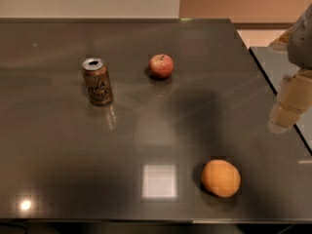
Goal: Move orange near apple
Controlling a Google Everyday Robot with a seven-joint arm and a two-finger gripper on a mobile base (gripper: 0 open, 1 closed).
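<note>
The gripper [287, 106] hangs at the frame's 3 o'clock edge, over the right rim of the counter [58, 145]; whether it is apart or together cannot be told, and it holds nothing that shows. The orange [221, 178] lies on the counter at about 7 o'clock from the gripper, apart from it. The apple [161, 66] sits at 11 o'clock from the orange, well apart, stem up. An opened can [97, 82] stands upright at 9 o'clock from the apple, near it.
</note>
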